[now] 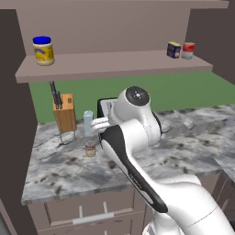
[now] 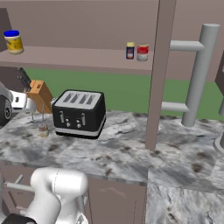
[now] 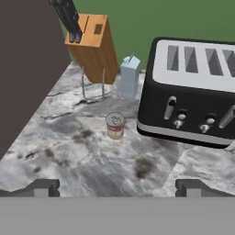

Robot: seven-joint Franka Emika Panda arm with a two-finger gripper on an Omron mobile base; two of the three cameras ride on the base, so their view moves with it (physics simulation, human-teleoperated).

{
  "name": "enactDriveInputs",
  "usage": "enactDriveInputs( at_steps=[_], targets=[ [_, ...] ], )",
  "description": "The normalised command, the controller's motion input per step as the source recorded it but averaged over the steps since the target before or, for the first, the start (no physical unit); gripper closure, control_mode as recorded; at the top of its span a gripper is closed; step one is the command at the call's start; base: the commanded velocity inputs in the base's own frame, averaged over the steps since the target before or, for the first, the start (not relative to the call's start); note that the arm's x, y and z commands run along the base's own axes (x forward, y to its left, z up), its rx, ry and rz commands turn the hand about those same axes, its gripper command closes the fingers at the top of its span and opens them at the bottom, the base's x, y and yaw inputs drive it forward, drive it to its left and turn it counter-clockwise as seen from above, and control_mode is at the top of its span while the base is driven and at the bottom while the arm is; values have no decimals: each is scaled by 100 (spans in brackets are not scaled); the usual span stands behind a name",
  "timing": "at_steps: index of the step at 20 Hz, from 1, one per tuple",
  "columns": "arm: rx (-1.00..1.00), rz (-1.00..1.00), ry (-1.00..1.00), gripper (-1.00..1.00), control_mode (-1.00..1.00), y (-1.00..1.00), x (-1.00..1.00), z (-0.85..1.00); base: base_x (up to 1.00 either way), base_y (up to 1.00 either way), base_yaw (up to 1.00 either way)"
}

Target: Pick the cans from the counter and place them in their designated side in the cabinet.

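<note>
Jaws spread wide, empty; gripper [image 3: 117, 187] low in the hand view, above bare counter [image 3: 69, 156]. Round can [image 3: 114, 125] upright mid-frame, just beside the toaster [image 3: 193, 92], well short of the fingertips [image 3: 43, 187]. Carton [image 3: 130, 77] and knife block [image 3: 92, 46] further up. Blue tin [image 1: 173, 49] already on the cabinet shelf [image 1: 114, 62], upper right, beside a red-and-white can [image 1: 188, 50]. Round can probably light, rigid, smooth-sided; best pinched across the label, mid-height.
</note>
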Motion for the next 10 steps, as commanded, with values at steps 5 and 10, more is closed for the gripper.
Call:
enactDriveInputs(
  at_steps=[5, 10],
  targets=[
    [2, 0, 0, -100, -100, 10, 27, -6, 0, 0, 0],
    [2, 0, 0, -100, -100, 8, 22, -14, 0, 0, 0]
  ],
)
